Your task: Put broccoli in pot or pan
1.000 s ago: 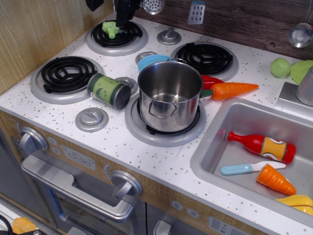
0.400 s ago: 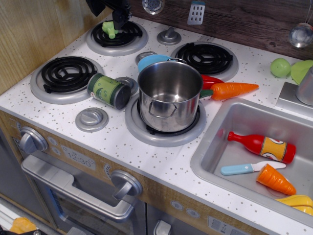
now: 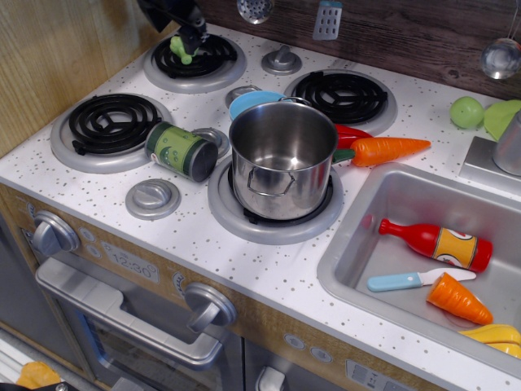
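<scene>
The small light-green broccoli (image 3: 181, 50) lies on the back-left burner (image 3: 195, 63). My dark gripper (image 3: 189, 32) comes in from the top edge and is right over the broccoli, with its fingertips at the floret's top and right side. Most of the gripper is cut off by the frame, but the jaws stand wide open and do not hold the broccoli. The shiny steel pot (image 3: 281, 175) stands upright and empty on the front-right burner, well to the right and nearer than the broccoli.
A green-labelled can (image 3: 181, 151) lies on its side left of the pot. A blue dish (image 3: 252, 102) sits behind the pot; a carrot (image 3: 389, 149) and a red piece lie to its right. The sink (image 3: 350, 244) holds a red bottle (image 3: 435, 243). A pale-green ball (image 3: 466, 112) sits at the back right.
My gripper has moved left and down, from behind the burner to right over the broccoli. The broccoli has shifted only slightly. The pot and the other things have not moved.
</scene>
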